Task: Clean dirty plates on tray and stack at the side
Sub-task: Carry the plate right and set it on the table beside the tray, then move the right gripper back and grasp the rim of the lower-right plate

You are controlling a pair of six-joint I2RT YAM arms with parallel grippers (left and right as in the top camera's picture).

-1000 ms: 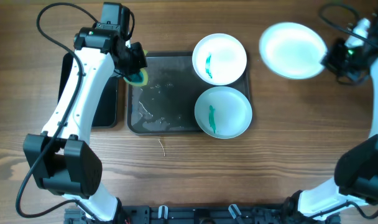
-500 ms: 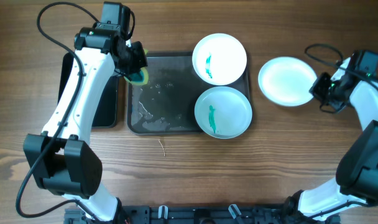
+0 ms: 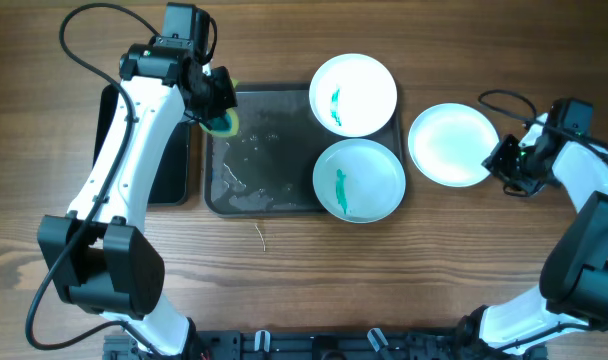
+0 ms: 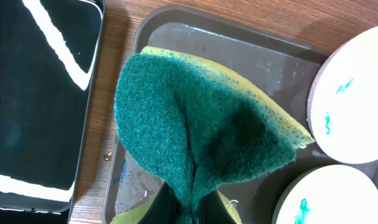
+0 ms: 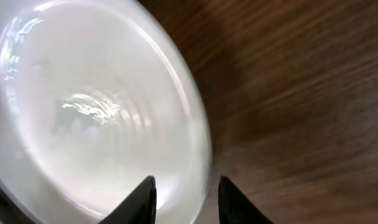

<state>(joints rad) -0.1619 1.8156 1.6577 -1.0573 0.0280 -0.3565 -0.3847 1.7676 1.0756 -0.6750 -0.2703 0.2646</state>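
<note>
Plates [image 3: 354,95] in two spots: two with teal smears, one behind the other, at the right end of the tray [image 3: 264,190], and a clean plate [image 3: 452,145] low over or on the tabletop [image 3: 284,270], just right of the tray. Straddles that clean plate's rim with the right gripper [image 5: 186,199]; part open, not clamped. Pinches a folded sponge [image 4: 201,137] firmly in the left gripper [image 3: 219,112], above the tray's far-left corner. Risks dragging or tipping the clean plate if pulled back before a full release. Risks bumping the nearest smeared plate too, with so little room between them.
</note>
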